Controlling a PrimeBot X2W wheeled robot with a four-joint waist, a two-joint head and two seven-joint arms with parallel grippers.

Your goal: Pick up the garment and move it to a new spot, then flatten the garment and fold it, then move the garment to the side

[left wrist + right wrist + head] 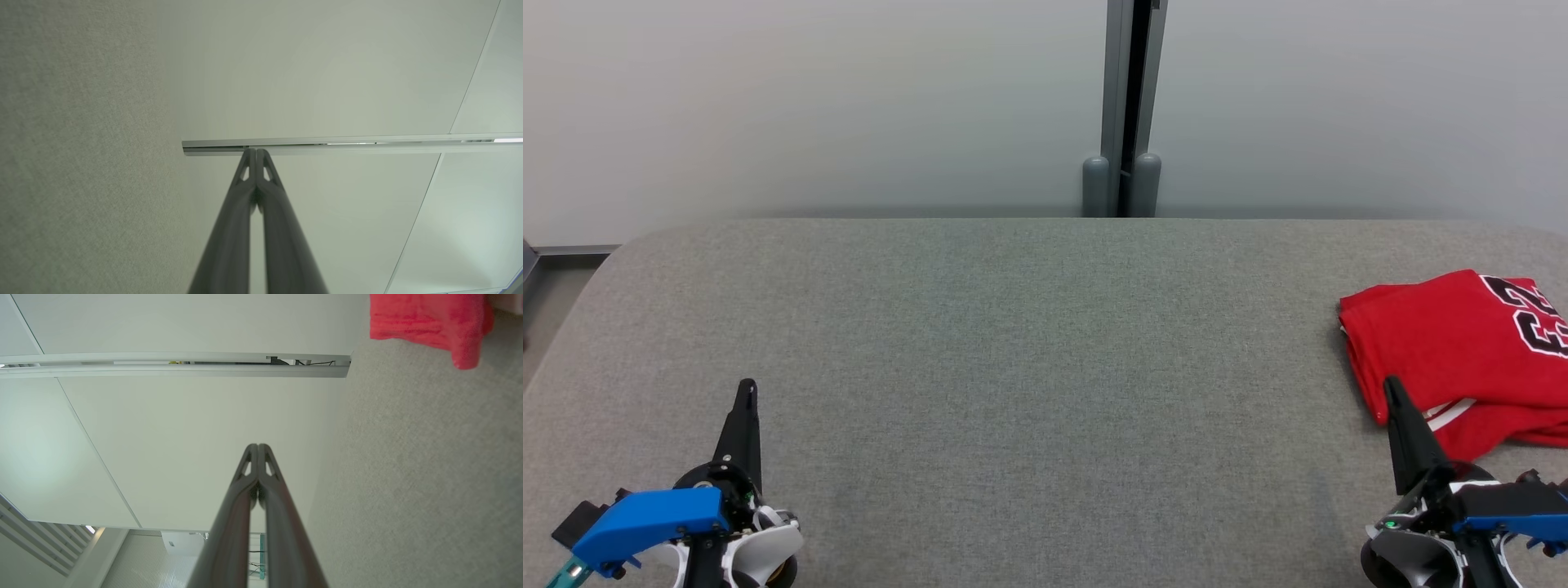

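We read the task as at or very near its end. The garment [1445, 343], a red jersey with black-and-white numerals, lies on the grey table [1013, 367] at the far right, partly cut off by the edge of the head view. It shows as a compact layered stack with fairly straight edges and a white trim stripe at its near corner. We judge from this that it is folded and set to the side, so the pick-up, flattening and folding steps appear complete. The middle of the table carries nothing. The left gripper [746, 387] sits at the lower left with its two dark fingers pressed together and nothing between them; the left wrist view confirms the tips meet. The right gripper [1391, 385] sits at the lower right, fingers likewise together and empty. In the head view its tip overlaps the garment's near corner, but the right wrist view places the red cloth [425, 318] up and to one side, apart from the fingertips, so we take the overlap as line of sight, not contact. Remaining work, if any, is limited to checking the fold. The part of the garment outside the head view cannot be assessed.
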